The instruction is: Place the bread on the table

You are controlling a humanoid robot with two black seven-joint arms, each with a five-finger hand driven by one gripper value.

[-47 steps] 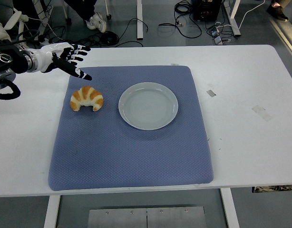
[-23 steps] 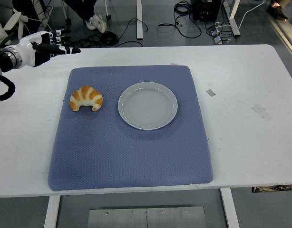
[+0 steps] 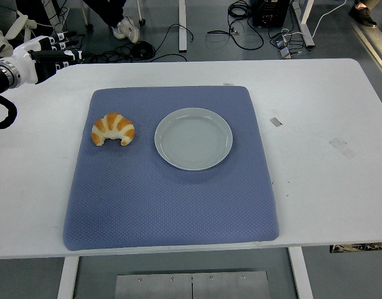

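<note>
A golden croissant [image 3: 113, 129] lies on the blue mat [image 3: 172, 199], just left of the empty pale plate [image 3: 193, 138]. My left hand [image 3: 48, 55] hovers over the table's far left corner, well up and left of the bread. Its fingers are stretched out flat toward the right and hold nothing. The right arm does not show.
The white table [image 3: 321, 124] extends right of the mat, with small tape marks [image 3: 275, 121] on it. Cables and a person's shoes [image 3: 126, 29] are on the floor beyond the far edge.
My left hand has pulled back from just above the croissant toward the far left corner of the table. The croissant stays where it lay on the mat.
</note>
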